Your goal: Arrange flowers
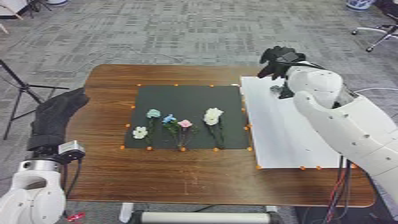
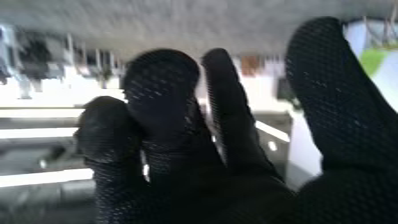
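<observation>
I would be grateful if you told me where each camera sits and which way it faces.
Head view: on the robot's head, facing forward and down at the wooden table and flowers; it shows the left arm and left hand, right arm and right hand.
Right wrist view: on the right arm's wrist, facing past straight gloved fingers into the room.
Shared: the right hand.

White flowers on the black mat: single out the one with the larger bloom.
The rightmost white flower, right of the pink flower; the smaller white flower lies at the group's far left.
</observation>
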{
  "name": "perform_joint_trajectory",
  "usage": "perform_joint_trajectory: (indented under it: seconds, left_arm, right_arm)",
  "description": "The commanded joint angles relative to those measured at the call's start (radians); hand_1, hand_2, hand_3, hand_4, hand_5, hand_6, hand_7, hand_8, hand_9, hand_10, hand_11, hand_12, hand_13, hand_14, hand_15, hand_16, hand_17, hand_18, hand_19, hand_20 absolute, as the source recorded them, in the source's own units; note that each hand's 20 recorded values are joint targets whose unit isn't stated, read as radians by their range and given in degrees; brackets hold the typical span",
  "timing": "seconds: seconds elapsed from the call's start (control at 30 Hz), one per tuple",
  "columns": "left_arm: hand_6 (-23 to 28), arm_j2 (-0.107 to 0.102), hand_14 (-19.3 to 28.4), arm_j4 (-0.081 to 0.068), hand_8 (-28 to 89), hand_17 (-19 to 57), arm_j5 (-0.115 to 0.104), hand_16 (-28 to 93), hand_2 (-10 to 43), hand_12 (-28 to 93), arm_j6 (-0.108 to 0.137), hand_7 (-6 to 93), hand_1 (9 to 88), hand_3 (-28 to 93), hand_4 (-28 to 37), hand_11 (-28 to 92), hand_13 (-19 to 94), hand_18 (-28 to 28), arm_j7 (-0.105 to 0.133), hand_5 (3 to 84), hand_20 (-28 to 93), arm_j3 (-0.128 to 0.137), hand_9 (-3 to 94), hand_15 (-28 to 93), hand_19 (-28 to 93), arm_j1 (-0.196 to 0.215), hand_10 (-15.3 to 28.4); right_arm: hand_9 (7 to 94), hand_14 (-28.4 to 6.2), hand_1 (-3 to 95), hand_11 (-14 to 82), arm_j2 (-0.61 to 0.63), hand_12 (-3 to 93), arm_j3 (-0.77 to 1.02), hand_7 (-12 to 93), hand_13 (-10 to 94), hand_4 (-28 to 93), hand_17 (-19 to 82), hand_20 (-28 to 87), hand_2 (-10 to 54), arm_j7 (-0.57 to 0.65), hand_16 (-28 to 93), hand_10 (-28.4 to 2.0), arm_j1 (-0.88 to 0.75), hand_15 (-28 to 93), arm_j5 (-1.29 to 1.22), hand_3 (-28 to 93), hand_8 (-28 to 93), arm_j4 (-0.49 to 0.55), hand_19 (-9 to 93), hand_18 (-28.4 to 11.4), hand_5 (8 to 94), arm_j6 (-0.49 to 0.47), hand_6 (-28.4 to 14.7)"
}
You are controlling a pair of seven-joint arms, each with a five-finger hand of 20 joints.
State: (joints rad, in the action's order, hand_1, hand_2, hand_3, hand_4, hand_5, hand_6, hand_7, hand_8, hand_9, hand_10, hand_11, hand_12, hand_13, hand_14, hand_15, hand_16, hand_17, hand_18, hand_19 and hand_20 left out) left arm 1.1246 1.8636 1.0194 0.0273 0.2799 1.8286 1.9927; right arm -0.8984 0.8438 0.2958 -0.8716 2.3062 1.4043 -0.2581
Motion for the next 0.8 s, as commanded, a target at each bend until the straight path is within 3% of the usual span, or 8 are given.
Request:
perform_joint_trajectory:
  seconds: [0.03, 0.2, 0.37, 0.63, 0.8]
  left_arm:
    - [-2.7, 0.007, 17.5, 0.007, -10, 2.4, 0.0, 2, -2.3, 12, -0.015, 17.2, 25.5, 70, -25.3, 21, 37, 14.5, -0.005, 55.4, 18, 0.003, 49.4, 21, 13, 0.008, 13.8]
    - [-2.7, 0.004, 17.5, 0.005, -10, 2.4, 0.002, 2, -2.2, 12, -0.018, 17.2, 25.6, 70, -25.2, 21, 37, 14.5, -0.011, 55.3, 18, 0.001, 49.3, 21, 13, 0.004, 13.7]
    - [-2.7, 0.004, 17.5, 0.004, -10, 2.4, 0.001, 2, -2.2, 12, -0.024, 17.2, 25.6, 70, -25.2, 21, 37, 14.5, -0.015, 55.4, 18, -0.001, 49.4, 21, 13, 0.003, 13.7]
    - [-2.7, 0.003, 17.5, -0.001, -10, 2.4, 0.002, 2, -2.2, 12, -0.03, 17.0, 25.5, 70, -25.2, 21, 37, 14.5, -0.016, 55.3, 18, -0.008, 49.4, 21, 13, -0.004, 13.7]
    - [-2.7, 0.005, 17.5, -0.002, -10, 2.4, 0.001, 2, -2.2, 12, -0.03, 17.1, 25.6, 70, -25.4, 21, 37, 14.4, -0.012, 55.3, 18, -0.009, 49.4, 21, 13, -0.006, 13.8]
  right_arm:
    - [49.7, -6.0, 32.8, 6.5, -0.041, 16.7, 0.03, 10, 79, -12, 50, 49, -9.5, 0.048, 27, -15.4, -0.061, 63, 0.103, 65, -6, -0.069, 93, -17.9, 49.6, -0.045, -1.6]
    - [50.3, -6.4, 33.4, 6.8, -0.038, 16.9, 0.033, 10, 79, -13, 50, 48, -9.5, 0.074, 27, -15.8, -0.092, 63, 0.12, 65, -6, -0.086, 92, -18.2, 49.3, -0.002, -1.7]
    - [58.4, -5.5, 37.5, 10.3, -0.037, 18.9, 0.023, 12, 82, -14, 53, 49, -9.5, 0.091, 26, -15.1, -0.126, 63, 0.159, 64, -6, -0.103, 93, -17.9, 53.1, 0.104, -1.2]
    - [68.3, -3.5, 46.9, 16.2, -0.044, 18.7, 0.043, 18, 86, -17, 56, 51, -9.5, 0.09, 26, -12.7, -0.171, 63, 0.175, 64, -8, -0.13, 93, -16.4, 61.1, 0.16, 1.3]
    - [71.4, -2.9, 51.4, 17.4, -0.045, 18.4, 0.049, 19, 87, -19, 57, 52, -9.5, 0.08, 27, -12.2, -0.179, 62, 0.179, 61, 2, -0.147, 93, -16.0, 62.9, 0.198, 1.3]
